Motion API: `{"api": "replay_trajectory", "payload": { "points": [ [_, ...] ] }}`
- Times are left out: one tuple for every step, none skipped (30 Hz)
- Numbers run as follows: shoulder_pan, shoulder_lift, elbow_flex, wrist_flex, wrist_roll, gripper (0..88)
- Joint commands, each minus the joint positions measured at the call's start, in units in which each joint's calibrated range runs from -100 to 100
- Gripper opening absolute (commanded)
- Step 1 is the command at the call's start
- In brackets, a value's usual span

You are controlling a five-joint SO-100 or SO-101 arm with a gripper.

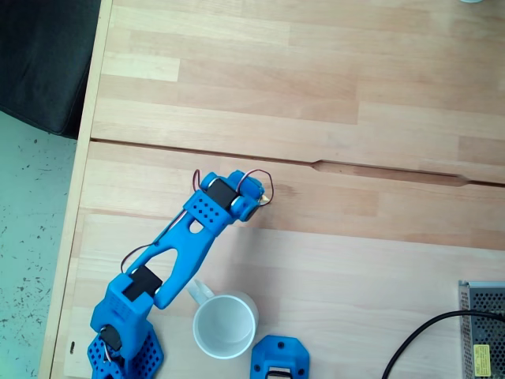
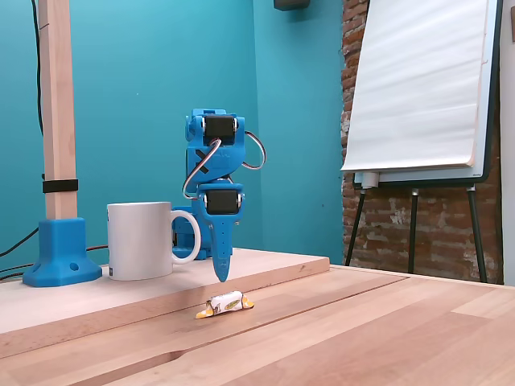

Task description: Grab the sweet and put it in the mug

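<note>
- the arm (image 1: 185, 245) is bright blue all over, with black motor blocks and thin red and white wires at its wrist.
- the tool (image 2: 220, 269) is the same blue.
- the mug (image 2: 142, 240) is plain white, inside and out.
- the sweet (image 2: 224, 304) has a white wrapper with yellow-gold ends.
- the surface (image 1: 331, 95) is pale wood in light strips with a darker seam.
- the wall (image 2: 137, 72) is teal; beside it is red-brown brick (image 2: 354, 32).
- the flip chart (image 2: 418, 80) is white.
- the clamp base (image 2: 61, 252) is blue.
</note>
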Motion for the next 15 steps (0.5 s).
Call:
{"api": "replay_trajectory", "payload": {
  "points": [
    [-0.3,-0.9,-3.8,-0.1,0.0,18.8],
    [-0.3,-1.0,-3.8,-0.2,0.0,18.8],
    [-0.3,-1.0,-3.9,-0.2,0.0,18.8],
    [-0.3,-1.0,-3.9,-0.2,0.0,18.8],
    [-0.3,-1.0,-3.9,-0.2,0.0,18.8],
    [-0.3,-1.0,-3.9,-0.2,0.0,18.8],
    [-0.3,-0.8,-3.9,-0.2,0.0,18.8],
    [-0.3,-0.8,-3.8,-0.2,0.0,18.9],
    [-0.3,-0.2,-3.8,-0.2,0.0,18.9],
    [-0.3,0.4,-3.9,-0.2,0.0,18.9],
    [-0.3,0.7,-4.0,-0.2,0.0,18.9],
    [-0.3,1.1,-4.5,-0.2,0.0,18.9],
    [-0.3,1.3,-4.9,-0.1,0.0,18.6],
    [-0.3,1.3,-5.0,-0.1,-0.1,18.2],
    [-0.3,1.3,-5.1,-0.1,-0.2,18.3]
  ]
}}
